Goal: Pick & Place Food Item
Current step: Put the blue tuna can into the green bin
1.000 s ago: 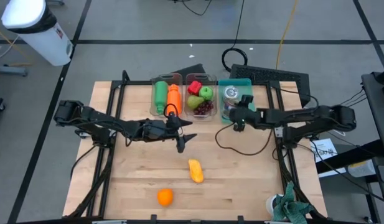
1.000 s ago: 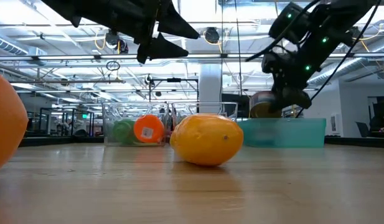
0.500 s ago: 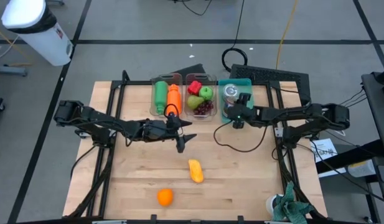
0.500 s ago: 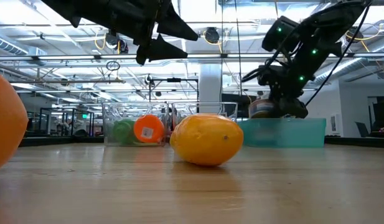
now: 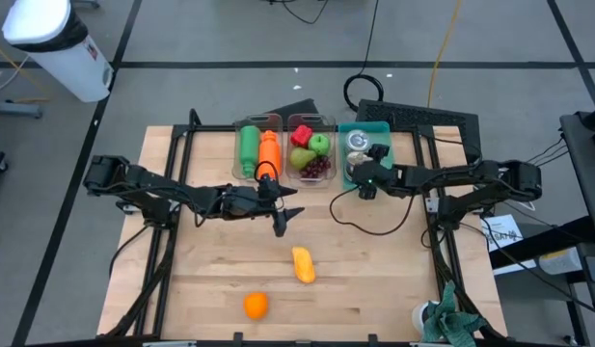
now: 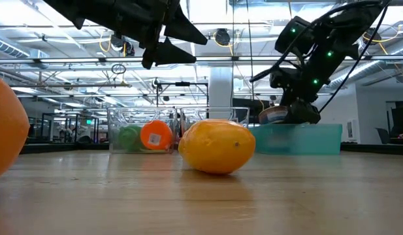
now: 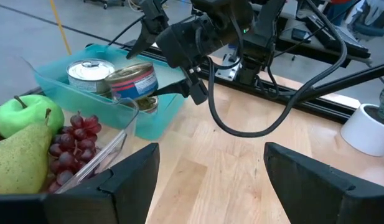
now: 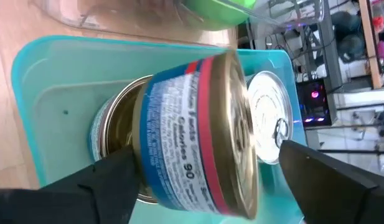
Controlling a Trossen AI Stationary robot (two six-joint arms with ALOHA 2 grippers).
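The table (image 5: 220,260) carries three bins along its far edge, and the action is at the teal bin (image 5: 384,130) on the right end. The right gripper (image 5: 363,176) sits at that bin's near rim with a blue-labelled can (image 7: 132,81) straight ahead between its fingers (image 8: 328,171). The can rests on top of another can (image 8: 111,146), just beside a silver-topped can (image 7: 89,70) further back. From the right wrist camera the fingers stand wide of the can's sides, so I judge it let go, not gripped. The can lies tipped, its flat ends facing sideways across the gripper. The left gripper (image 5: 283,220) hovers open mid-table, nearer than the right one to the yellow fruit (image 5: 303,264) and the orange (image 5: 256,306).

A second ago the right gripper held the can above the bin; since then it has lowered it and spread its fingers.
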